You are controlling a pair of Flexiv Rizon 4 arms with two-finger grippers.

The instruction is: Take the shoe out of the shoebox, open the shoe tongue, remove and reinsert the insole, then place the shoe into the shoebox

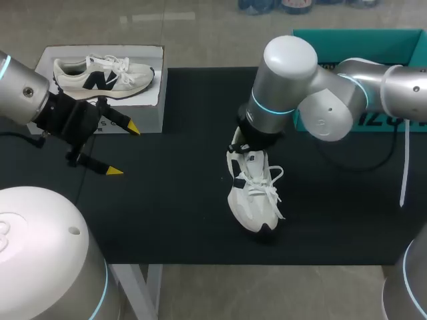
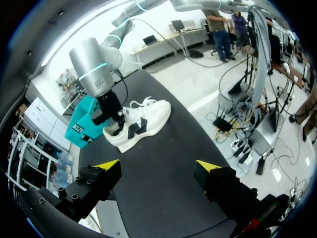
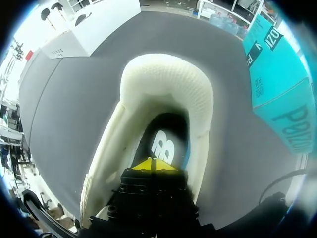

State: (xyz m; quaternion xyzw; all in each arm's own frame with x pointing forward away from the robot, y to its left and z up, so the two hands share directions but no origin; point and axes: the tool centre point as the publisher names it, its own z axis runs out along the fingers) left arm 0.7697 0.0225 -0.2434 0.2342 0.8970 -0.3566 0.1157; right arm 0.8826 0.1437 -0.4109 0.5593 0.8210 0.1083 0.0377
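A white sneaker (image 1: 253, 197) with a dark N on its side stands on the black mat (image 1: 173, 220), toe toward the table's front. My right gripper (image 1: 241, 149) reaches down into its heel opening. In the right wrist view its yellow tips (image 3: 154, 164) are shut together inside the padded collar (image 3: 166, 79), just over the dark insole (image 3: 163, 144); I see nothing pinched between them. My left gripper (image 1: 124, 150) hangs open over the mat's left side, well clear of the shoe. From the left wrist view the sneaker (image 2: 143, 121) lies far ahead of its open fingers (image 2: 109, 163).
A teal shoebox (image 1: 360, 43) stands open at the back right, behind my right arm. At the back left a white box (image 1: 143, 110) carries a second white sneaker (image 1: 100, 73). Bare mat lies between the two grippers.
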